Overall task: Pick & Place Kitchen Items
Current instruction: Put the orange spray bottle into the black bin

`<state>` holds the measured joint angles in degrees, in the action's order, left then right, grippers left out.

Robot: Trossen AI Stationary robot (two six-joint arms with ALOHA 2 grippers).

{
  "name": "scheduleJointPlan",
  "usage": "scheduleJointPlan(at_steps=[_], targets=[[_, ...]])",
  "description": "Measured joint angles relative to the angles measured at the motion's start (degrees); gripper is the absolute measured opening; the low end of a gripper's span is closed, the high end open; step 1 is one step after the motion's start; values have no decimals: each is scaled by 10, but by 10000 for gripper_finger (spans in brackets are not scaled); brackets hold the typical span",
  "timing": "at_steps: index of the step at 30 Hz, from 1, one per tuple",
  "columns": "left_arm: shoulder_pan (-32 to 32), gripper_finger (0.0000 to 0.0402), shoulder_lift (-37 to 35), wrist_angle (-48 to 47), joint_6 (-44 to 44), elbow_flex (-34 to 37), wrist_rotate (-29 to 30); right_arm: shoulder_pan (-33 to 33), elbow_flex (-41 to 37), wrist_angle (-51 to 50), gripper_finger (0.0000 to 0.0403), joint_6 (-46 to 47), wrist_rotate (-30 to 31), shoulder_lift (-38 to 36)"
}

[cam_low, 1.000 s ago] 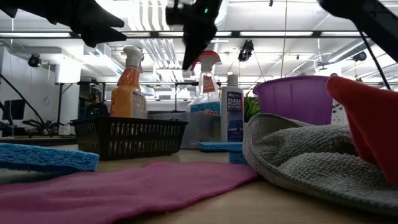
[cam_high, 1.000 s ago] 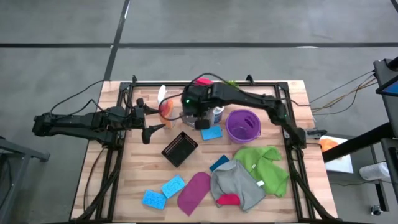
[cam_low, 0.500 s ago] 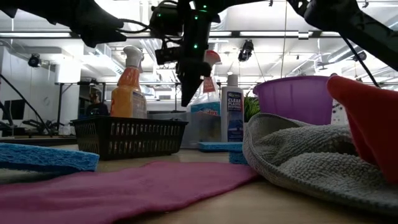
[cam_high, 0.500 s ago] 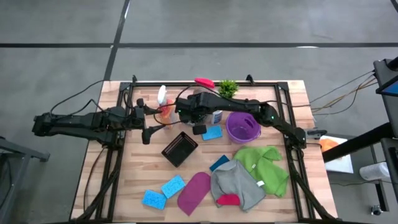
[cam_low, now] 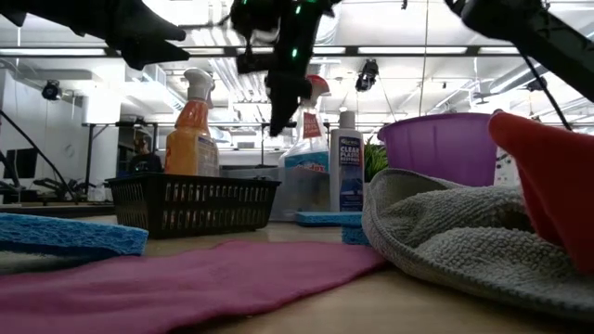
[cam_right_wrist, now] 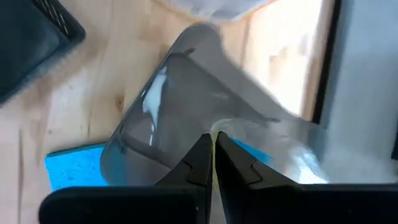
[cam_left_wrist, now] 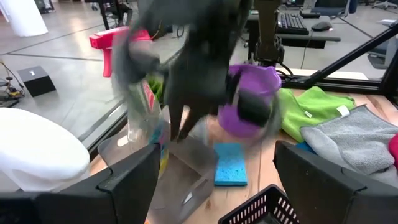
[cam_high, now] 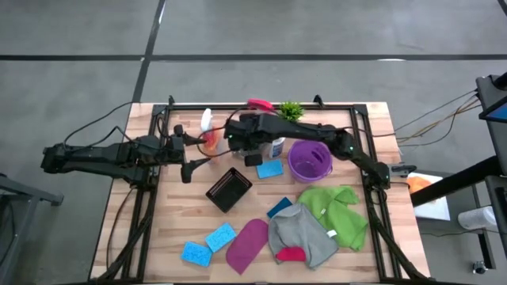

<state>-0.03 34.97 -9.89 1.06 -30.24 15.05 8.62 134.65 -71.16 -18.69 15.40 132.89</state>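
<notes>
while the left hand (cam_high: 192,163) waits spread open beside the orange spray bottle (cam_high: 211,136) at the desk's (cam_high: 174,226) far side, the right hand (cam_right_wrist: 211,163), pinched shut on nothing, hovers over a clear container (cam_right_wrist: 186,118) between that bottle and the purple bowl (cam_high: 309,161); blue sponges (cam_high: 207,244) and cloths (cam_high: 333,210) lie nearer.

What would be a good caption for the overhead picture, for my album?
Two robot arms over a cluttered wooden table: the right gripper, shut, hovers near the spray bottles; the left gripper waits open.
</notes>
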Motion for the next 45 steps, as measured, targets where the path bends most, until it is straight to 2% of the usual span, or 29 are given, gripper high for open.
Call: scheduleJointPlan(at_steps=[4,14,22,27,31,36,40,43,45], targets=[[0,312,0,0,0,0,0,0,0,4,18,-6,-3,-44],[0,312,0,3,2,0,6,6,0,17,18,-30,-62,-151],[0,312,0,44,46,-1,113,9,0,68,18,-6,-80,-180],[0,312,0,30,61,-25,168,16,0,69,26,8,-80,-178],[0,312,1,-17,63,-61,209,21,0,83,84,9,-80,-174],[0,313,2,-88,77,-91,247,22,0,121,199,2,-80,-172],[1,313,2,-117,123,-97,265,23,0,134,283,-4,-129,-172],[5,313,2,-129,148,-97,265,24,0,162,320,9,-170,-169],[11,313,6,-138,162,-100,266,23,0,190,331,12,-188,-163]])
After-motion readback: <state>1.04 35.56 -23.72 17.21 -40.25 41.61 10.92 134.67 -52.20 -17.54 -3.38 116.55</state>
